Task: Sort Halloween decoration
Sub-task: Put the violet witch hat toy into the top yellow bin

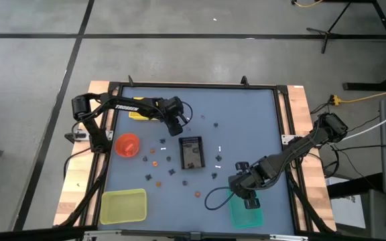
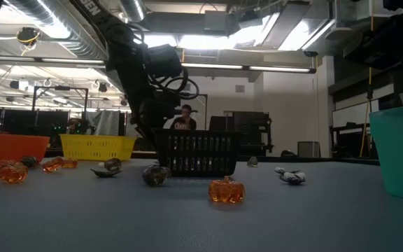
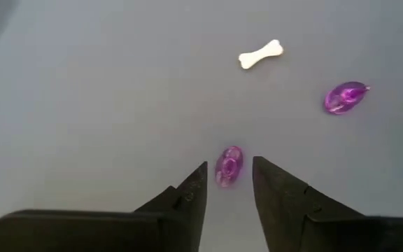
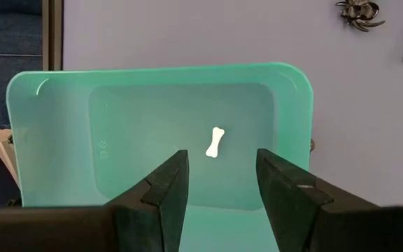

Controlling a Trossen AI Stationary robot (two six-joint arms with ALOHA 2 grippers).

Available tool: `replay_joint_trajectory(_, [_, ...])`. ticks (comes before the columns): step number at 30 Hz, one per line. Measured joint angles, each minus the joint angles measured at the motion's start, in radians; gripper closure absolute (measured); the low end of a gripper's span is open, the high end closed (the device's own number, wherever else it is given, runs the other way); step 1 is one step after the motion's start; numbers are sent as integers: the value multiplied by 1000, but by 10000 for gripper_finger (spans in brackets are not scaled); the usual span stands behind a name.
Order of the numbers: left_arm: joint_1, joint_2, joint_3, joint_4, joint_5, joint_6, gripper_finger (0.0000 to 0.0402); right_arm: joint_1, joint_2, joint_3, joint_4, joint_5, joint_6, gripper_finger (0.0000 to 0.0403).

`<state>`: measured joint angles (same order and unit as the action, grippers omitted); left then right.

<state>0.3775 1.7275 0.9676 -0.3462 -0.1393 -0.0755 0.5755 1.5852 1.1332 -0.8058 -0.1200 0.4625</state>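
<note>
Even, soft overhead light — glare from ceiling fixtures [image 2: 201, 42] — blurred, backlit low view.

Tiny trinkets [image 1: 173, 171] (white, orange, dark, purple) lie scattered flat on the table.

you've got two dark six-joint arms, left arm [image 1: 122, 107] with white lettering along its link, right arm [image 1: 293, 152] trailing black cable loops; blunt black wedge fingers [image 3: 187, 199] on both.

Grey concrete floor [image 1: 179, 17]; ceiling strip lights [image 2: 247, 68].
</note>
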Motion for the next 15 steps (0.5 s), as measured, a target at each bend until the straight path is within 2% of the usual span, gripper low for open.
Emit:
replay_joint_trajectory(5, [0,0,0,2,-1,0,287,0,0,0,0,0,0,237])
replay_joint_trajectory(15, [0,0,0,2,-1,34,294,0,0,0,0,0,0,237])
